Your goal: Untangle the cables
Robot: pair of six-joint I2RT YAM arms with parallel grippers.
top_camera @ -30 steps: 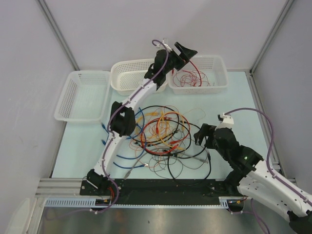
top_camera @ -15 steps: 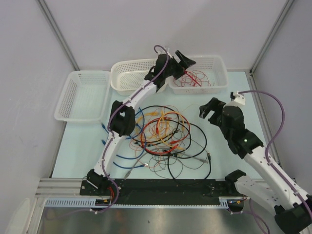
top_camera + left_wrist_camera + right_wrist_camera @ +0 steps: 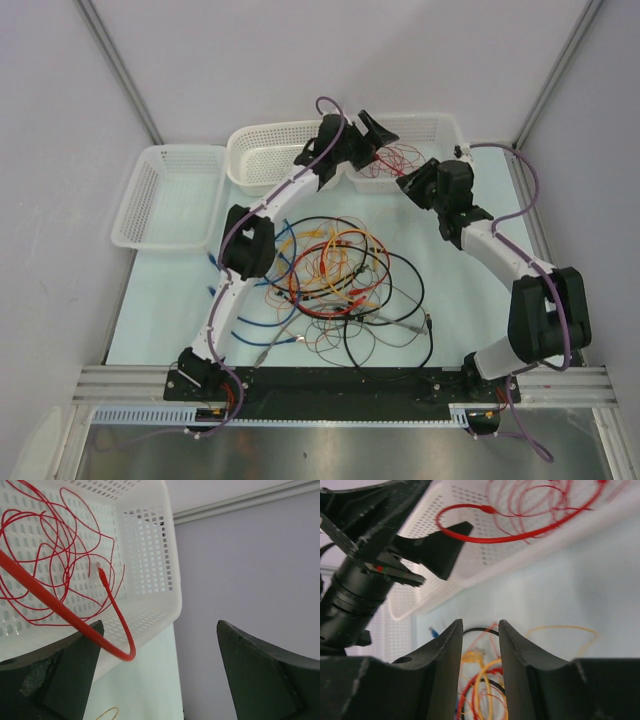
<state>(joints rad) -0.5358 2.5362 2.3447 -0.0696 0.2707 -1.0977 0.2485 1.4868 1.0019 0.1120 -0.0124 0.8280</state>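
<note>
The cables (image 3: pixel 340 275) lie tangled mid-table, in red, orange-yellow, black and blue loops. Thin red wires (image 3: pixel 395 160) fill the right white basket (image 3: pixel 450 135). My left gripper (image 3: pixel 378 130) hangs over that basket's left end, open wide (image 3: pixel 160 625). A thick red cable (image 3: pixel 117 647) runs across its left finger (image 3: pixel 70 670) and curls up to a small plug (image 3: pixel 100 571). My right gripper (image 3: pixel 408 183) sits just in front of the same basket. Its jaws (image 3: pixel 479 622) are apart by a narrow gap, with nothing between them. The red cable (image 3: pixel 520 537) loops near the left gripper's fingertip (image 3: pixel 452 532).
Two more white baskets stand along the back, one in the middle (image 3: pixel 268 155) and one at the left (image 3: pixel 170 195). Grey walls close in the table on three sides. A blue plug (image 3: pixel 213 262) lies beside the left arm's elbow.
My right arm has swung from the front right up to the right basket, and its jaws have narrowed. The left gripper dipped slightly toward the basket, still open.
</note>
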